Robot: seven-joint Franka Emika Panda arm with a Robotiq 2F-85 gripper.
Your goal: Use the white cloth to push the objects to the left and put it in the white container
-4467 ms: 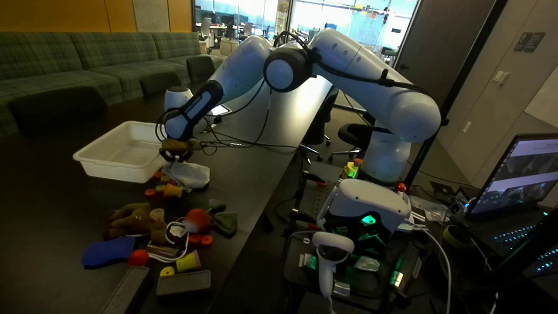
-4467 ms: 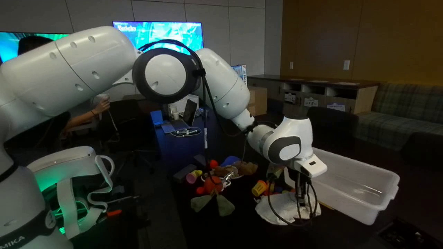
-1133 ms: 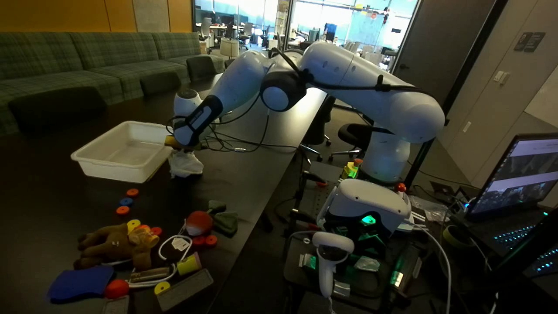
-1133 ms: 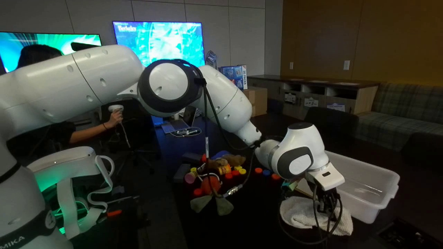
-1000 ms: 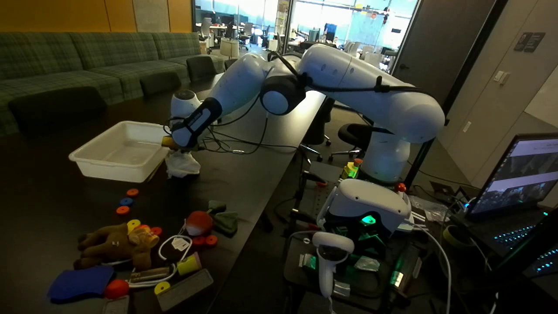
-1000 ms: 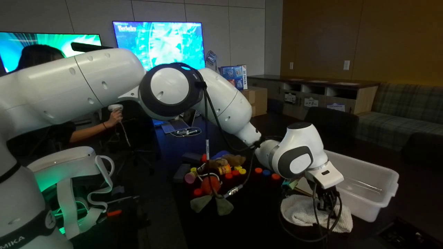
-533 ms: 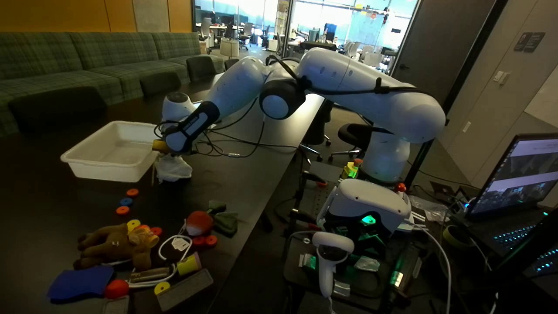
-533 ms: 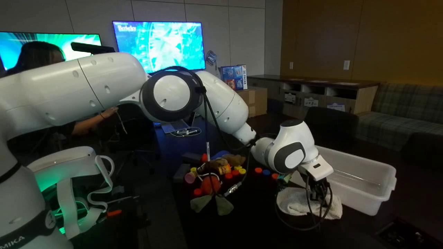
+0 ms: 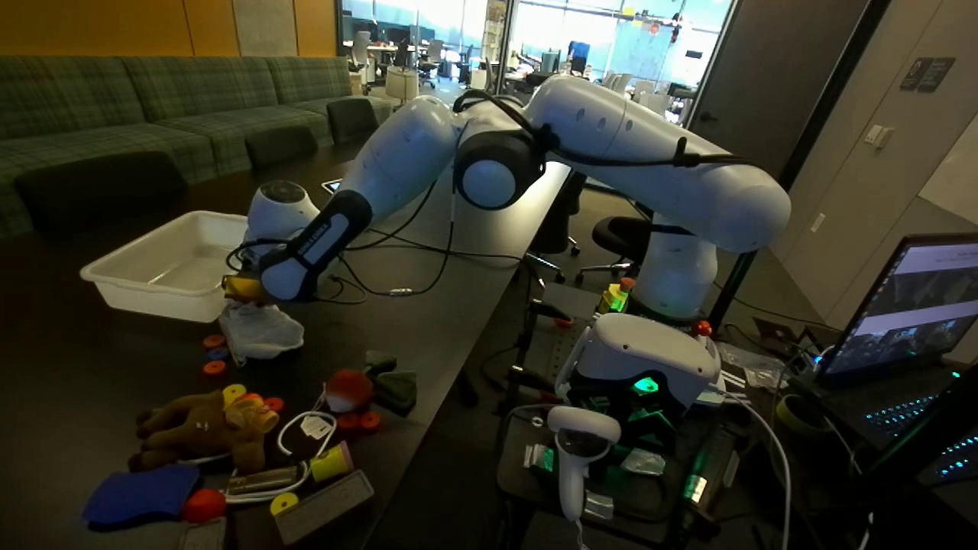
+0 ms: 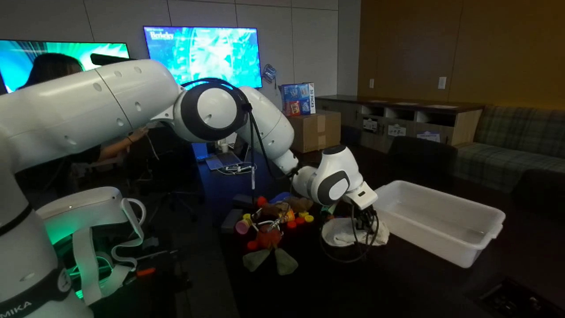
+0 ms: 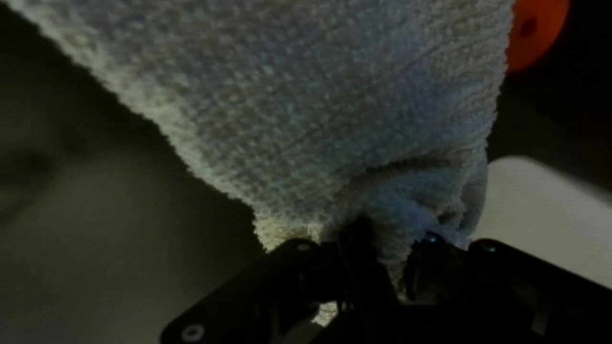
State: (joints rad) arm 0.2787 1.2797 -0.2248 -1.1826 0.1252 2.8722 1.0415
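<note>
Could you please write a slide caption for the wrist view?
A black end effector grips a white textured fabric cloth that partly hides a round orange disc.

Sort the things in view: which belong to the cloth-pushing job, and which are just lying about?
Part of the job:
gripper, shut on the white cloth
white cloth
toy heap, brown plush included
white container

Just lying about:
white headset
hand controller
laptop
cardboard box
</note>
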